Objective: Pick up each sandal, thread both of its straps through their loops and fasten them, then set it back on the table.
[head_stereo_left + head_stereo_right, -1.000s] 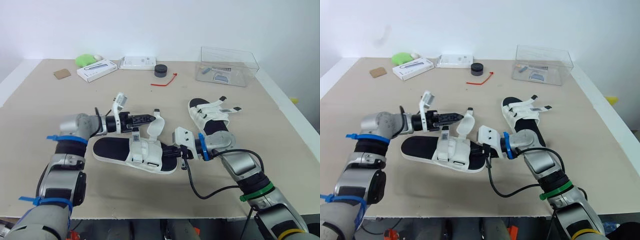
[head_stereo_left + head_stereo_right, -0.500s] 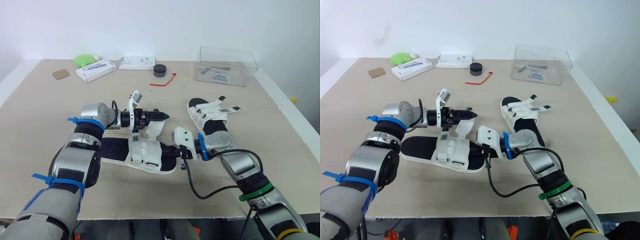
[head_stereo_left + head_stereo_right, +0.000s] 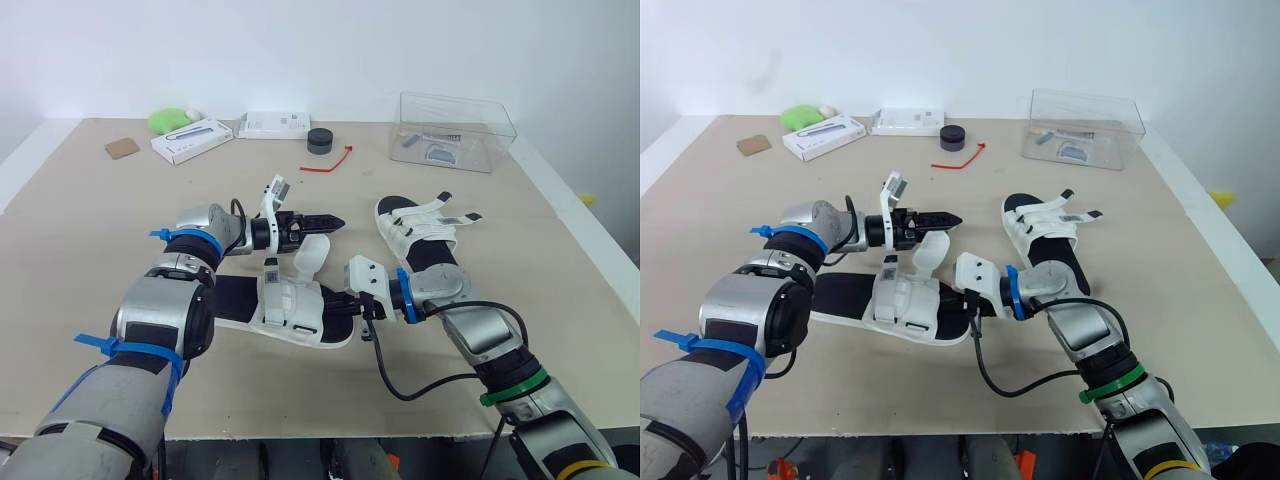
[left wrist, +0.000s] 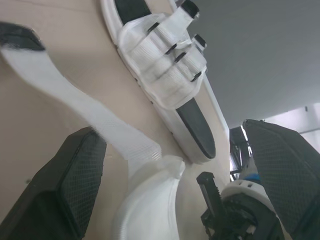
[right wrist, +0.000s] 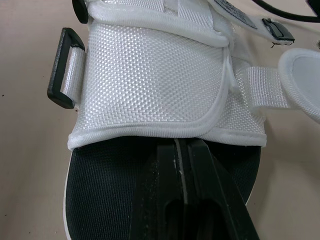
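Black-padded and spread wide, pushing the left gripper [image 3: 325,221] forward: over the last second travelling from short of the loose strap [image 3: 314,252] to just past its raised tip. Closing on nothing yet; straddling the white webbing with the fingers [image 4: 70,185] in the wrist view, not clamping it. Hovering just beyond the near sandal's far edge, with the loose strap and bare table [image 3: 100,230] under the tips. Pinching that sandal's toe end with the right gripper [image 3: 362,303], fingers pressed fully together on the black footbed, keeping it pinned where it was. Leaving the second sandal [image 3: 425,235] untouched beyond the right gripper, well apart from the left one. Probably lining up for a grasp of the strap, with threading through the black loop [image 5: 64,67] not yet begun and only this fastening outstanding on this sandal.
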